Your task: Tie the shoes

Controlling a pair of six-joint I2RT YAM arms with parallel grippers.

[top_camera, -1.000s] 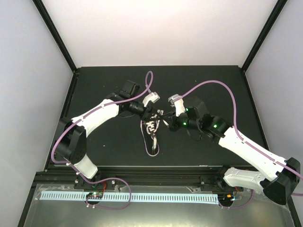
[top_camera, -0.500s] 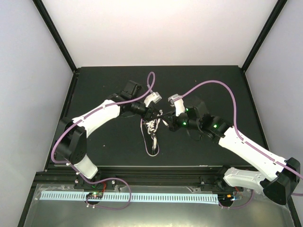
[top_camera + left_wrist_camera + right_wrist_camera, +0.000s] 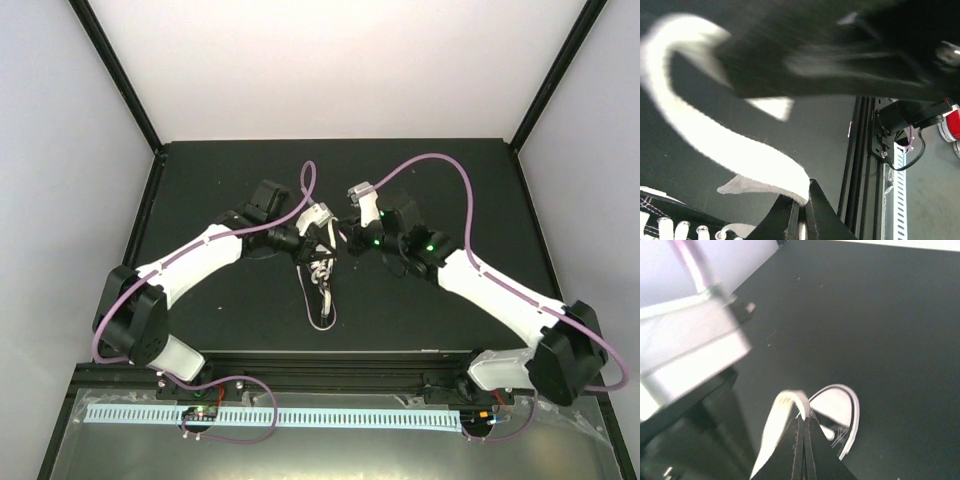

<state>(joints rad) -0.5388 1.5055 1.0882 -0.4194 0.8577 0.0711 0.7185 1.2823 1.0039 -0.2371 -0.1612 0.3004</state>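
Observation:
The small black sneaker (image 3: pixel 322 300) lies mid-table with its white toe cap toward the near edge. Its white laces (image 3: pixel 320 268) are bunched at its far end. My left gripper (image 3: pixel 324 248) and right gripper (image 3: pixel 341 244) meet just above that end. In the left wrist view my left gripper (image 3: pixel 803 200) is shut on a white lace (image 3: pixel 740 150), and the shoe's eyelets (image 3: pixel 670 222) show at the bottom left. In the right wrist view my right gripper (image 3: pixel 803 416) is shut on a folded white lace (image 3: pixel 777 427), with the toe cap (image 3: pixel 837 407) below.
The black table (image 3: pixel 220 180) has an aluminium rail (image 3: pixel 300 375) along its near edge and black posts at the far corners. Purple cables (image 3: pixel 440 170) arc over both arms. The other arm fills each wrist view close up, in the left one (image 3: pixel 840 55) and in the right one (image 3: pixel 685 350).
The left gripper has drawn back slightly toward the near edge. The right wrist moved left and away from the near edge. Both stay shut on the laces.

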